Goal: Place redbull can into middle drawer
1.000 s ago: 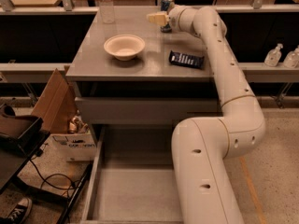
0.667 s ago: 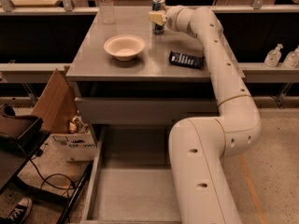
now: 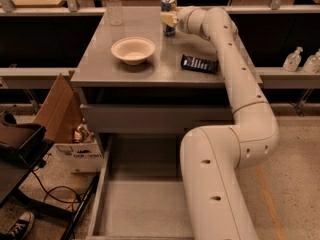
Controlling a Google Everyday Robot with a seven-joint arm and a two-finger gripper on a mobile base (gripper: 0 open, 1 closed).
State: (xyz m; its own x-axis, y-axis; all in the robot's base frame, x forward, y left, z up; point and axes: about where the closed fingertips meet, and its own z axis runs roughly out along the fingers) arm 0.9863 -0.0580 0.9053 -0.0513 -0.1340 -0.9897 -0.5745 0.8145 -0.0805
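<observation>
Gripper (image 3: 168, 19) sits at the far edge of the grey table (image 3: 100, 70), right against the redbull can (image 3: 168, 5). It crosses the can's middle, so the silver top and blue upper band show above it and the base shows below. Whether the jaws are apart or clamped on the can cannot be told from this angle. The can stands upright on the tabletop, near the back rim.

Behind the gripper, the cream arm (image 3: 235, 84) runs back along the right side of the table, bends at an elbow and drops into the thick lower segment in the foreground.

On the tabletop a shallow beige bowl (image 3: 133, 49) sits left of the can and nearer the camera. A black packet (image 3: 199, 63) lies flat just beside the arm, and a clear plastic bottle (image 3: 113, 4) stands in the far left corner.

Under the tabletop a plain grey drawer front (image 3: 150, 119) is closed. Below it the middle drawer (image 3: 140, 209) is pulled out, its floor bare, well apart from the can. A cardboard box (image 3: 59, 109) leans at the left.
</observation>
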